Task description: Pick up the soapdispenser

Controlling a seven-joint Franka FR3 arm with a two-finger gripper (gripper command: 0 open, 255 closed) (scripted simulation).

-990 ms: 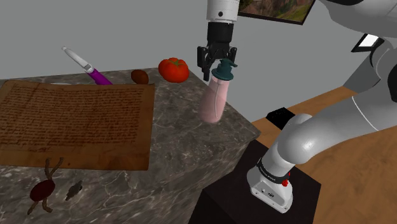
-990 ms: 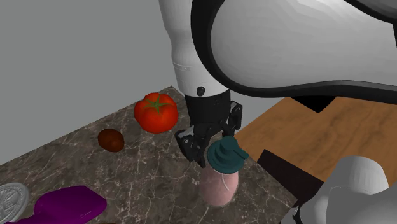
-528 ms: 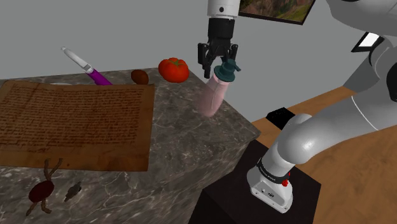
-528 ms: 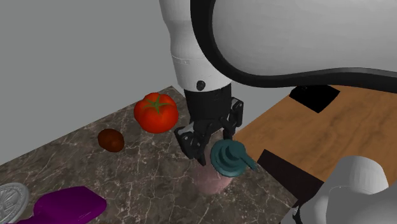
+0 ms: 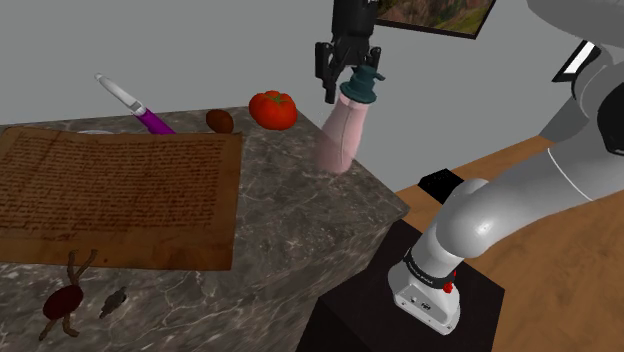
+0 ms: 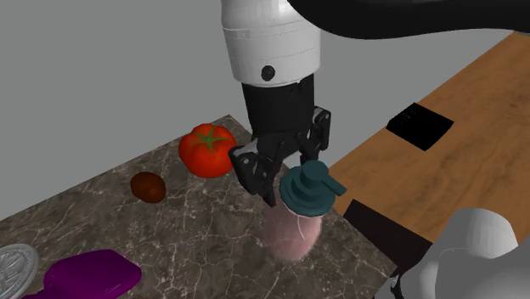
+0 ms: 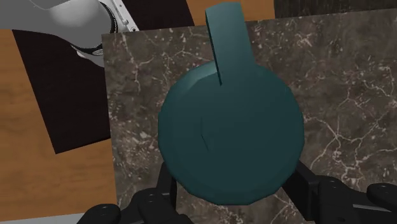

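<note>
Gripper [image 6: 291,174] clamped on teal pump head [image 7: 229,133] of tilted pink soap dispenser [image 6: 291,233] over marbled counter [image 6: 195,222].

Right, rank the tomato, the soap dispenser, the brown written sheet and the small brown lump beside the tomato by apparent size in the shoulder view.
1. the brown written sheet, largest by far, though it also lies nearest the camera.
2. the soap dispenser.
3. the tomato.
4. the small brown lump.
</note>
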